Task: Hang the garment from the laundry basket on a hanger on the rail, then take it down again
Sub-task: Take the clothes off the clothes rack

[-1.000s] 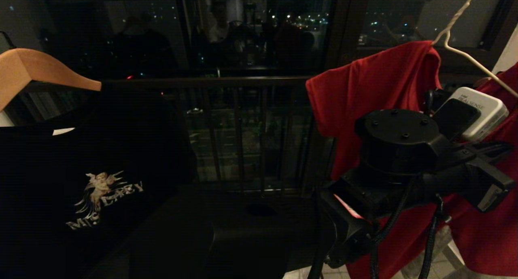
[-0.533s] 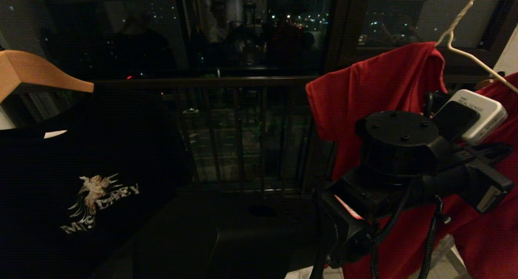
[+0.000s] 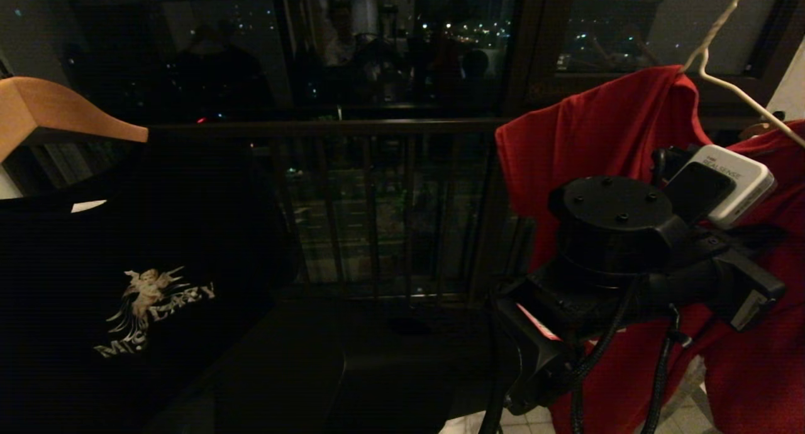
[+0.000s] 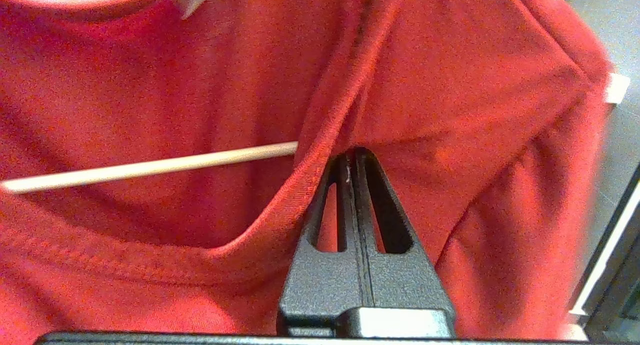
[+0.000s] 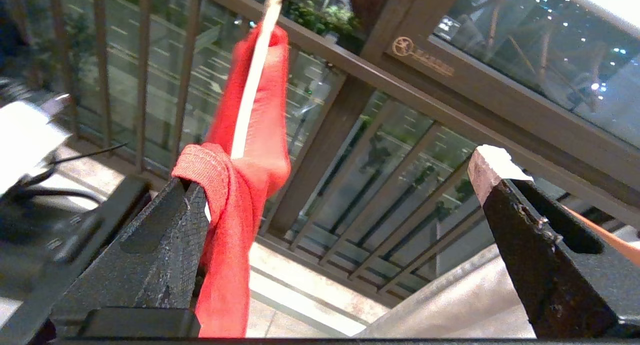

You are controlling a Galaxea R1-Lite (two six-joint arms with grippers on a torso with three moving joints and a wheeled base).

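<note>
Your left end effector [image 4: 356, 157] clamped together on the garment [image 4: 450, 100] beside the hanger [image 4: 150, 166], right end effector [image 5: 340, 185] spread apart, one finger [image 5: 165, 220] touching the garment.

Black angel-print T-shirt [image 3: 126, 283] hangs on wooden hanger [image 3: 56, 110] — balcony railing [image 3: 377, 201] behind.

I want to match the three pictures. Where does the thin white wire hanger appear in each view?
Head view: upper right, the wire hanger rises out of the red T-shirt.
Left wrist view: its bar crosses the red cloth and goes under the collar.
Right wrist view: a thin rod along the red cloth.
Shared landmark: the red T-shirt.
</note>
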